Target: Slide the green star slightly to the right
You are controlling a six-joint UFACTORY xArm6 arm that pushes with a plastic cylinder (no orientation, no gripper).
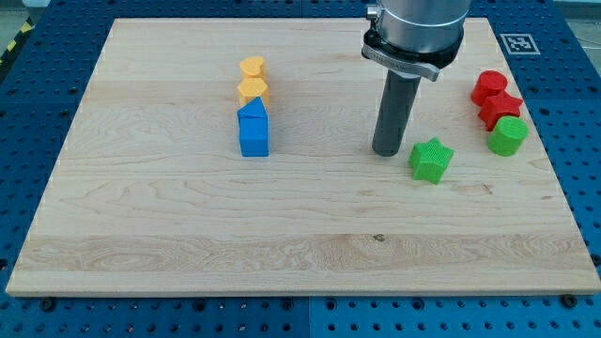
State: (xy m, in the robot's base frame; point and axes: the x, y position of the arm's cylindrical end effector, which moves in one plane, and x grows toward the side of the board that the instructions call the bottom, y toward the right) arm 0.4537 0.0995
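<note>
My tip (388,151) down on worktop (188,244), just left of green star (431,160) — close, contact unclear. No jaws in view — plain rod only. Green cylinder (508,136) right of star, under red blocks (495,98).

Bright, even light; sharp focus, soft shadows

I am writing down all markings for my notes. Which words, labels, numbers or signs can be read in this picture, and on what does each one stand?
No readable words, letters or numbers appear anywhere.
One sign only: a black-and-white square marker at the board's top right corner; it is a pattern, not text.
The green star, the other blocks and the rod above my tip carry no lettering.
</note>
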